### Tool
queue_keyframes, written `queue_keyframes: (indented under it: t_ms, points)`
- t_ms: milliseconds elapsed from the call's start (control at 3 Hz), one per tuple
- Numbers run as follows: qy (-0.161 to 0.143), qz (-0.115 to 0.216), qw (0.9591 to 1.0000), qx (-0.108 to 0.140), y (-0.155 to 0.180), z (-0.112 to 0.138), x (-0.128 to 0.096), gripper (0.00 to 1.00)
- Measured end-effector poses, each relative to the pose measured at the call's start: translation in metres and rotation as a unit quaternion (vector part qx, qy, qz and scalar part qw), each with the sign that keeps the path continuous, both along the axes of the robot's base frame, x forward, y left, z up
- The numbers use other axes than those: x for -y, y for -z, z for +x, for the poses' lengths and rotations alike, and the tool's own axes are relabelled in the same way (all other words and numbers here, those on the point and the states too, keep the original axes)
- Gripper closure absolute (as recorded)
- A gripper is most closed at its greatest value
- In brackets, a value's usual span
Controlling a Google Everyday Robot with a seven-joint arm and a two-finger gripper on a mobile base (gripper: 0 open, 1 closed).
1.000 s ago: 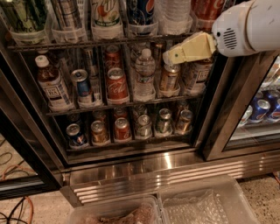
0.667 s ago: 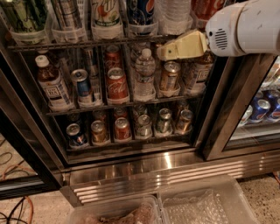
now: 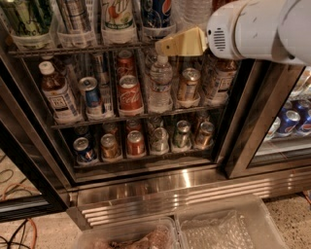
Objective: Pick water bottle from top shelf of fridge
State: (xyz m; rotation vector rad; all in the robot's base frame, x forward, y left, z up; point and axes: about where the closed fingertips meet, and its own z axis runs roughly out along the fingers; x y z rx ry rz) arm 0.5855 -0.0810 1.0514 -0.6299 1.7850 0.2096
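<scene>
The water bottle is a clear ribbed bottle standing on the top shelf, right of a Pepsi can; only its lower body shows at the frame's top. My gripper, tan on a white arm, reaches in from the upper right. It hangs at the top shelf's front edge, just below and left of the bottle and in front of it. The fridge stands open, with wire racks of drinks above a ribbed steel base.
Tall cans in clear cup holders fill the top shelf's left part. A smaller white-capped labelled bottle and short cans sit on the racks below. A black door frame stands at the right, Pepsi cans behind it. Clear bins lie on the floor.
My gripper and arm have moved to the left, along the front edge of the top shelf, closer to the water bottle.
</scene>
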Motion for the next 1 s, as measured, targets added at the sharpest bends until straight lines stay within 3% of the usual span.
queue_keyframes:
  t_ms: [333, 667, 1000]
  points:
    - [0.0, -0.001, 1.0, -0.001, 0.0, 0.0, 0.0, 0.0]
    - [0.016, 0.024, 0.9994, 0.019, -0.007, 0.005, 0.0, 0.0]
    - [0.047, 0.062, 0.9957, 0.049, -0.012, 0.011, 0.004, 0.0]
